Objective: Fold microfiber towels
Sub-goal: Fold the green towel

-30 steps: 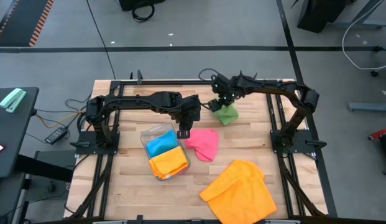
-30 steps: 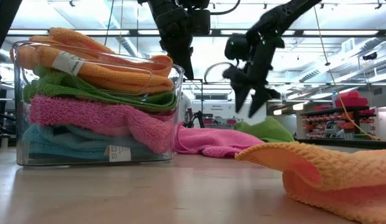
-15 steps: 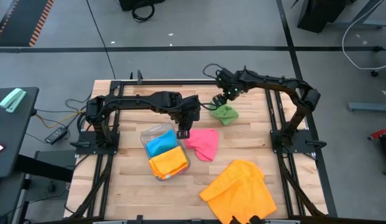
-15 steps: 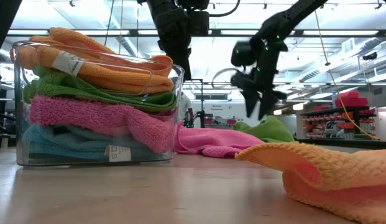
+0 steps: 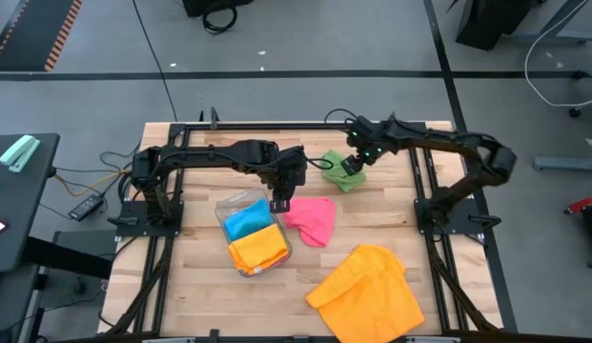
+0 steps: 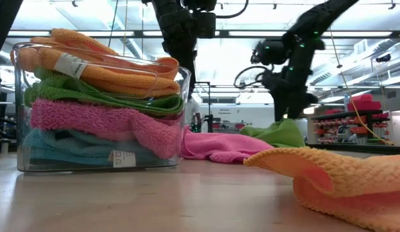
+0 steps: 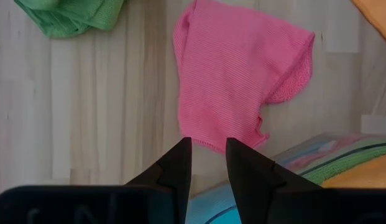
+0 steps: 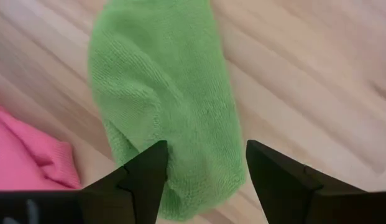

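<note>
A: Item one, the right tool [image 5: 352,164]?

B: I have it above the green towel [image 5: 341,173], at the far side of the counter [image 5: 391,210]. My right wrist view shows the fingers [image 8: 145,172] spread wide, released, with the green towel [image 8: 168,112] lying crumpled below and between them. Nothing is gripped.

A: Item two, the left tool [image 5: 279,203]?

B: It hangs near the middle of the counter, just beside the clear tray [image 5: 233,211] and at the edge of the pink towel [image 5: 313,218]. In the left wrist view the fingers [image 7: 175,168] stand narrowly parted with a slim gap between them. They hold nothing; the pink towel [image 7: 233,87] lies flat on the wood past the tips.

A: Item three, towels loose on the counter?

B: Three. Green, bunched, far side. Pink, folded roughly, just beside the tray. Orange towel [image 5: 367,291], the largest spread, rumpled at the near edge; in the low view it [image 6: 328,177] fills the foreground.

A: Item four, the tray?

B: Clear plastic, holding a stack of folded towels [image 6: 103,103]. From the low view I count, top down: orange, green, pink, sky blue. From above I see sky blue and orange side by side in it.
</note>
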Tool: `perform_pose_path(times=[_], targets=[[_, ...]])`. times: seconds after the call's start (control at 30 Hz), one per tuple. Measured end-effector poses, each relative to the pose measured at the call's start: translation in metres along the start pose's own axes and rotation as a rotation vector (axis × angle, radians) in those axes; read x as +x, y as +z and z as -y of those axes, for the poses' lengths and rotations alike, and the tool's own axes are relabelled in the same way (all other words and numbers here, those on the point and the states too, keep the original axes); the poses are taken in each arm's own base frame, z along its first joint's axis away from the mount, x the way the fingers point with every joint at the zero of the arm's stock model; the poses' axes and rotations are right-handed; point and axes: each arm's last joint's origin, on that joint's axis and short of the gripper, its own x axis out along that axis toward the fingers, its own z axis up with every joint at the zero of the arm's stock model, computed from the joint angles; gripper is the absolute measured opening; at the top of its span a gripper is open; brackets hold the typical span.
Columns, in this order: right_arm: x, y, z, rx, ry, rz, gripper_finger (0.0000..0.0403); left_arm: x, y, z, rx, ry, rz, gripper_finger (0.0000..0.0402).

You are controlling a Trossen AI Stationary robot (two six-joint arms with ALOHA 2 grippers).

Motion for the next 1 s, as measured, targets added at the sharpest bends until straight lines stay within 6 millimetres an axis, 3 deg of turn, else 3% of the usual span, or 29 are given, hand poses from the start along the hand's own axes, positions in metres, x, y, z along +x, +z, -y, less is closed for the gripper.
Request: perform_pose_path(times=[0.17,0.3,0.5,0.63,0.83,1.0], targets=[[0.016,-0.033,0.005,0.109,0.082,0.057,0.0227,0.0,0.001,-0.002,-0.001,0.004,0.009,0.0107],[0.023,-0.056,-0.01,0.087,0.145,0.035,0.0226,0.0,0.001,-0.002,-0.001,0.004,0.01,0.0107],[0.002,-0.07,-0.042,-0.124,0.163,0.152,0.0206,0.0,0.001,-0.002,0.002,0.003,0.011,0.0107],[-0.011,-0.079,-0.051,-0.305,0.171,0.218,0.0193,0.0,0.001,-0.002,-0.002,0.004,0.011,0.0107],[-0.021,-0.058,-0.041,-0.228,0.084,0.429,0.018,0.0,0.001,-0.002,-0.014,0.004,0.013,0.0107],[-0.007,-0.036,-0.038,-0.299,0.08,0.504,0.0181,0.0,0.002,-0.002,-0.014,0.004,0.017,0.0107]])
